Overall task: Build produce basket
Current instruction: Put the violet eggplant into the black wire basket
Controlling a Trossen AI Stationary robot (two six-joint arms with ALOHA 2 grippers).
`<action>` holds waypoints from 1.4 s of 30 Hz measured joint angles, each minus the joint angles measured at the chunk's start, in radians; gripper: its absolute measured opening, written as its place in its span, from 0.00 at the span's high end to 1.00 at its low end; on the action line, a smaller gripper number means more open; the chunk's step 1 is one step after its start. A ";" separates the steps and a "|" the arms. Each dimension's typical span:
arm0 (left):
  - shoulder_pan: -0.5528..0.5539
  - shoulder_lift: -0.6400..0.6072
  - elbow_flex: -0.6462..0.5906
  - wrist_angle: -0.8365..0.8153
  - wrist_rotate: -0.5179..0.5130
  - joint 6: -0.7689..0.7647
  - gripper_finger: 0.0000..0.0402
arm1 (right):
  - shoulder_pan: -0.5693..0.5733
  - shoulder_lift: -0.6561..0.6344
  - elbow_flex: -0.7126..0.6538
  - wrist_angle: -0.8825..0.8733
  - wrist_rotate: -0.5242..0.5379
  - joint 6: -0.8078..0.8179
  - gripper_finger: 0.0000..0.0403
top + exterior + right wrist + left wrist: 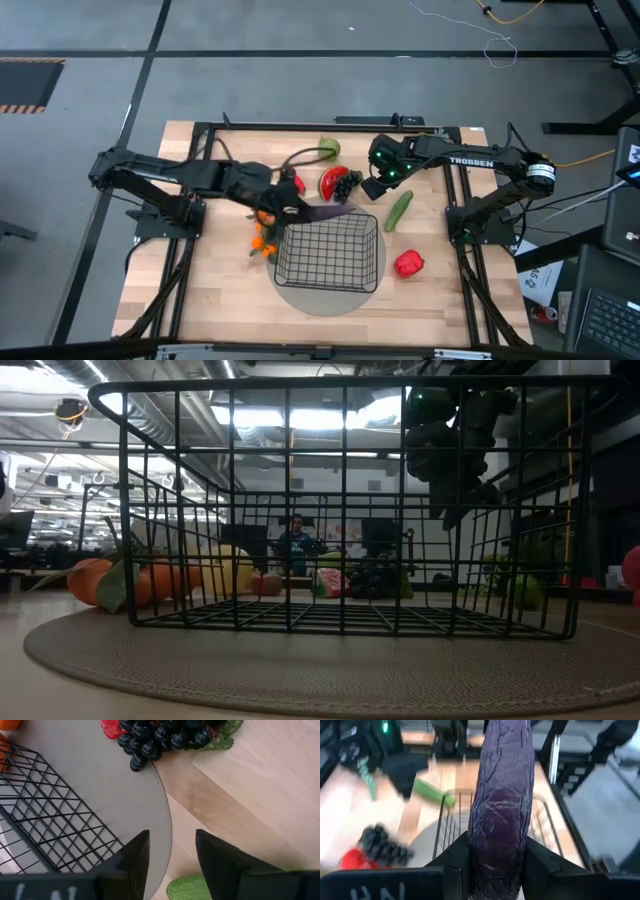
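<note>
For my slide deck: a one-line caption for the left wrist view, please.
Left gripper shut on the purple eggplant, held over the black wire basket, cucumber beyond.

- Basket [330, 252] sits on a round mat [300, 297], mid-table, toward the near edge; nothing in it.
- Eggplant [322, 213] held in the left gripper [297, 211], over the basket's far left corner.
- Oranges [262, 240] lie just left of the basket, beside the mat.
- Grapes [347, 185] behind the basket, at the mat's far rim; watermelon slice [331, 182] touching them on the left.
- Cucumber [399, 210] right of the grapes, off the basket's far right corner.
- Right gripper [377, 186] hangs between grapes and cucumber, empty.
- Pepper [408, 264] right of the basket, apart from it.
- Pear [329, 148] farther back, near the table's far edge.
</note>
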 joint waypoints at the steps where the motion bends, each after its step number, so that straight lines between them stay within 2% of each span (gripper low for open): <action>1: -0.004 0.008 -0.002 -0.008 -0.007 -0.015 0.74 | 0.000 0.000 0.000 0.001 0.000 0.000 0.60; 8: -0.027 0.091 -0.003 -0.017 0.006 -0.178 0.74 | 0.000 0.000 0.000 0.010 0.000 -0.002 0.60; 14: -0.025 0.168 -0.004 -0.100 0.027 -0.319 0.72 | 0.000 0.000 0.000 0.015 0.000 -0.003 0.60; 22: -0.018 0.229 -0.004 -0.070 0.113 -0.434 0.70 | 0.000 0.000 0.000 0.012 -0.001 -0.054 0.60; 34: -0.017 0.233 -0.003 0.078 0.075 -0.413 0.69 | 0.000 0.000 0.000 0.000 0.000 -0.156 0.60; 39: -0.018 0.238 -0.003 0.114 0.115 -0.196 0.69 | 0.001 0.000 0.000 -0.002 -0.001 -0.180 0.60; 42: -0.018 0.237 -0.003 0.139 0.101 -0.098 0.69 | 0.001 0.000 0.000 -0.002 0.000 -0.179 0.60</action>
